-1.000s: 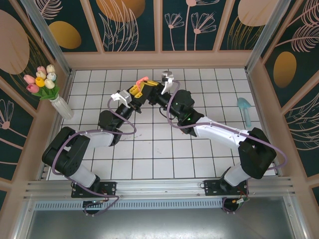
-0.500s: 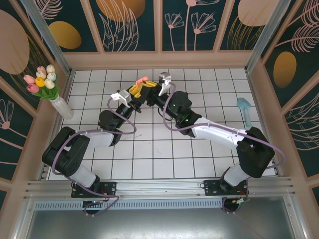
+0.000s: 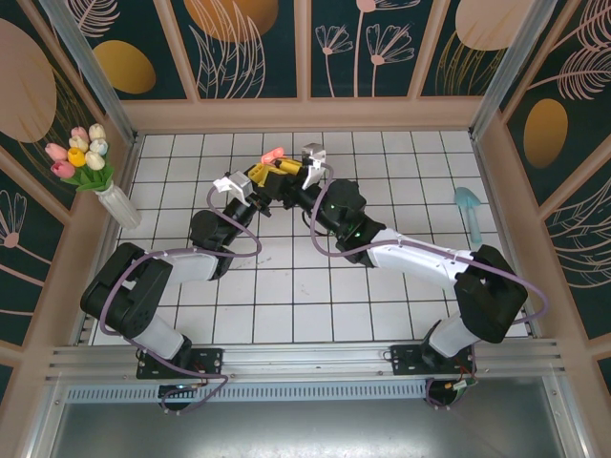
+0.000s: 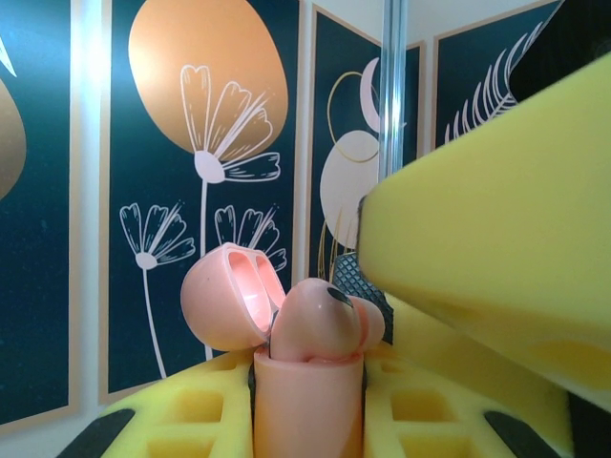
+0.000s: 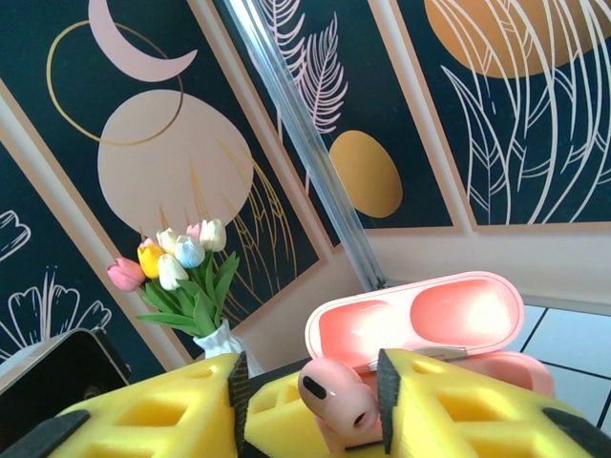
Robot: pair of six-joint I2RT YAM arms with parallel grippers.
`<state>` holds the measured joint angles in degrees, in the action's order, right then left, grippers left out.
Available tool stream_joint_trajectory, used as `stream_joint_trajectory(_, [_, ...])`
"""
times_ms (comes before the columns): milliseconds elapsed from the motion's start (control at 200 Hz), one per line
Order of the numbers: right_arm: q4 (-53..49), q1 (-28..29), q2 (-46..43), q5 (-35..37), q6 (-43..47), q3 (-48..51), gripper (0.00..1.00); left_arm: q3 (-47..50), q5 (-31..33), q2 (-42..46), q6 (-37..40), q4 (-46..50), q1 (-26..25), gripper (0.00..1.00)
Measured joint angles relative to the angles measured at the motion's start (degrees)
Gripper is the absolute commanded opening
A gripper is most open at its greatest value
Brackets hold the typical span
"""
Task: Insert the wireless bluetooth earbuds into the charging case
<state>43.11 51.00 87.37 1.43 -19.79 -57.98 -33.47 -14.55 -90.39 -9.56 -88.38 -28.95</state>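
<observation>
**Pink earbud at the mouth of the open case, far middle of the counter**

A metal rail (image 3: 305, 361) runs along the near edge, with both arm bases bolted to it. Beyond it lies the counter (image 3: 305, 296), white square tiles with dark grout. Both arms reach across it and meet near the far middle.

The left claw (image 3: 265, 174) is clamped on the salmon-pink case (image 4: 307, 401), holding it upright between yellow foam fingers. Its lid (image 5: 420, 320) is swung open, showing two hollows. A pink earbud (image 5: 334, 393) sits at the case's mouth, with its head above the rim. The right claw (image 5: 310, 386) is at the case too. Its yellow fingers stand apart on either side of the earbud, and there is a gap on one side.

A small pale-blue object (image 3: 468, 208) lies well apart on the right side of the counter. A white vase (image 3: 121, 205) of tulips (image 3: 78, 153) stands in the far left corner.

Dark teal wall panels (image 3: 248, 48) in pale wood frames close in the room. They are printed with gold discs, a crescent and white line-drawn flowers and leaves. A slim metal post (image 5: 305, 153) rises in the corner behind the tulips.
</observation>
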Motion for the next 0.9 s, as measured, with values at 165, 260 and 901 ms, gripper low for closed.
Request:
stream_joint_trajectory(165, [-0.24, -0.09, -0.81, -0.83, -1.99, 0.42, 0.64, 0.00, 0.00, 0.00, -0.17, 0.02, 0.00, 0.00])
stream_joint_trajectory(260, [-0.90, -0.44, -1.68, -1.33, -3.48, 0.74, 0.74, 0.00, 0.00, 0.00, -0.20, -0.04, 0.00, 0.00])
stream_joint_trajectory(901, [-38.05, -10.56, -28.35, 11.30, -27.41, 6.03, 0.75, 2.62, -0.07, 0.02, 0.96, -2.69, -0.11, 0.00])
